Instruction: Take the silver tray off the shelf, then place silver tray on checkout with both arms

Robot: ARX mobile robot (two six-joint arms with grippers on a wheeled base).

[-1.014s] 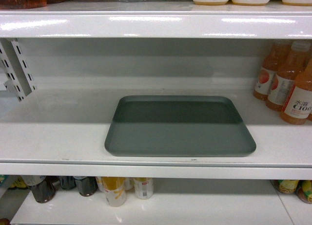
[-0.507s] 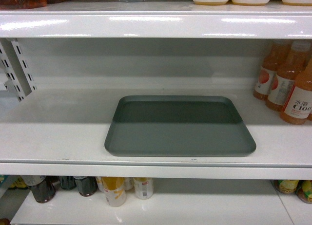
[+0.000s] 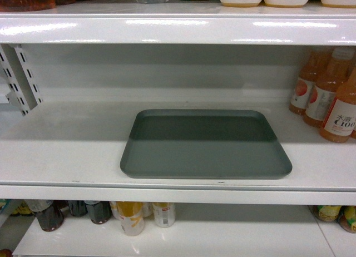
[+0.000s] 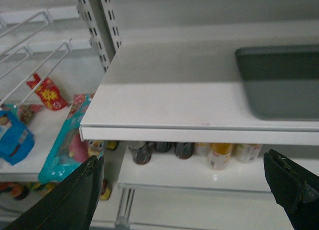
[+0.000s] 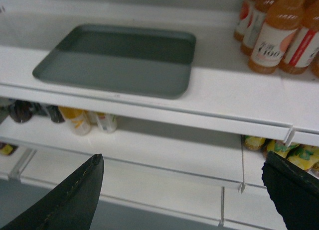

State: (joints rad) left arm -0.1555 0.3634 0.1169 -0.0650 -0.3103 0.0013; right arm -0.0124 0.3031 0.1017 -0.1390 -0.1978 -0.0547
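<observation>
The silver tray [image 3: 206,144] is left flat near the shelf [image 3: 61,151] front edge, reachable by the left gripper [image 4: 192,190] and right gripper [image 5: 187,190], whose fingers are spread wide below it.

A matte grey-green silver tray [image 3: 206,146], plain and unmarked, is seen on the glossy white shelf [image 3: 61,151]. To the right of the tray, orange bottles [image 3: 334,95] with white and red labels are shown. Black gripper fingers [image 4: 70,200] are seen below the shelf edge.
</observation>
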